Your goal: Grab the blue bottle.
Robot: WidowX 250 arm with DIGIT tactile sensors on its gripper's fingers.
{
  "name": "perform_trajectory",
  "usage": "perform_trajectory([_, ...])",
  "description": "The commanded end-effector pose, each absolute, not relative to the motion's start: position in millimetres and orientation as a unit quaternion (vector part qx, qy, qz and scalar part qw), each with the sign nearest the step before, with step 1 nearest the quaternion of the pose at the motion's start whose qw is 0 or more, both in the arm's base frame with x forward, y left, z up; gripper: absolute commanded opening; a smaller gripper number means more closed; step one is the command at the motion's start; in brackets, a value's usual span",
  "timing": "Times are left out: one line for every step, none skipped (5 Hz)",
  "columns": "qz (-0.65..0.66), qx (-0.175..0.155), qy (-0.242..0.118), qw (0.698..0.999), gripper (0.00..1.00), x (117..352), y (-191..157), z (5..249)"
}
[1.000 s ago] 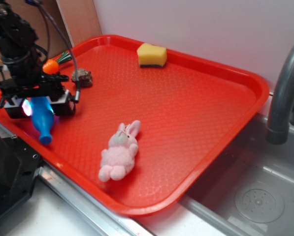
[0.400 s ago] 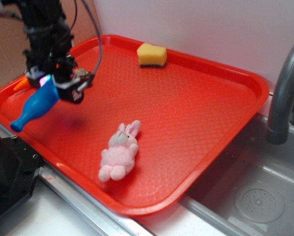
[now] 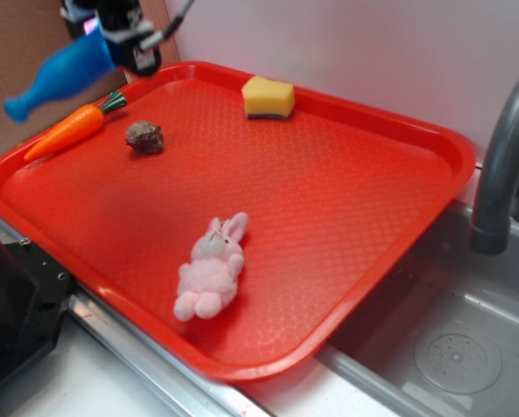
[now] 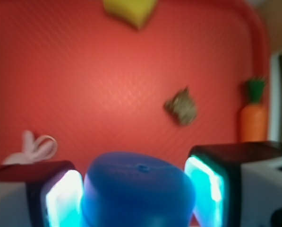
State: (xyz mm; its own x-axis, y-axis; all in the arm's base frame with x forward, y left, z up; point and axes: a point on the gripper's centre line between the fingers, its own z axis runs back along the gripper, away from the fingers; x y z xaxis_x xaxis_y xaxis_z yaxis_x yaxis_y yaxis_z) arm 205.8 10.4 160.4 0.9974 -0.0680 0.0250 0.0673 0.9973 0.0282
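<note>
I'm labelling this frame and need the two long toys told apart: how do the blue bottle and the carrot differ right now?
The blue bottle is plain blue; the carrot is orange with a green top. The bottle is held in the air by the gripper, clear of the red tray; the carrot lies flat on the tray, untouched. The bottle has a fat body narrowing to a neck; the carrot tapers evenly to a point. Both are similar in length and slant the same way.
</note>
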Motion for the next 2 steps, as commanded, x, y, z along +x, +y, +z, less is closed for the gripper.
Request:
perform_trajectory([-0.043,0.016,-0.022,0.999,0.00,204.9,18.9,187.7])
perform_trajectory([-0.035,0.024,-0.005,0.999,0.00,203.2,24.5,177.3])
